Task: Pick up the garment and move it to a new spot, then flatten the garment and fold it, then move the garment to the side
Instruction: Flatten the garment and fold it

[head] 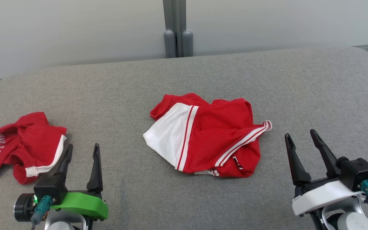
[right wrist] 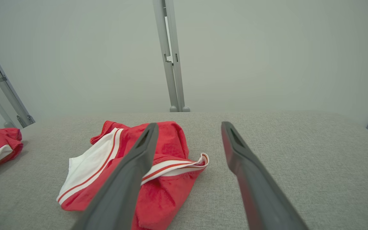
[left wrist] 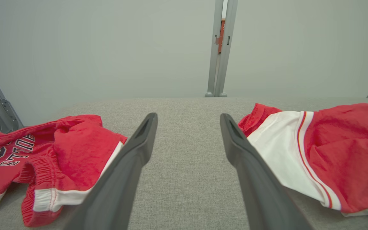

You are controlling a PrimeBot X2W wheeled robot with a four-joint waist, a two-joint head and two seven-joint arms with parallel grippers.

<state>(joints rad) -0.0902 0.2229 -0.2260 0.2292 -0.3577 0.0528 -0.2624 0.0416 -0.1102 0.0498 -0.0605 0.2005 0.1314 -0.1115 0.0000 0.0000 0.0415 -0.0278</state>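
Your grey table has the red and white garment crumpled in its middle. Red shorts lettered "BULLS" lie at the table's left side. Your left gripper and right gripper hang by its near edge, fingers wide apart, holding nothing.

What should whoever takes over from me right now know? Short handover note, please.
Left gripper: open, empty, beside the crumpled red garment with lettering at the table's left.
Right gripper: open, empty, just right of the crumpled red-and-white striped garment in the middle of the grey fabric-covered table.
Done: nothing visible; neither garment is flattened or folded.
Left: pick up, relocate, flatten, fold, move aside.
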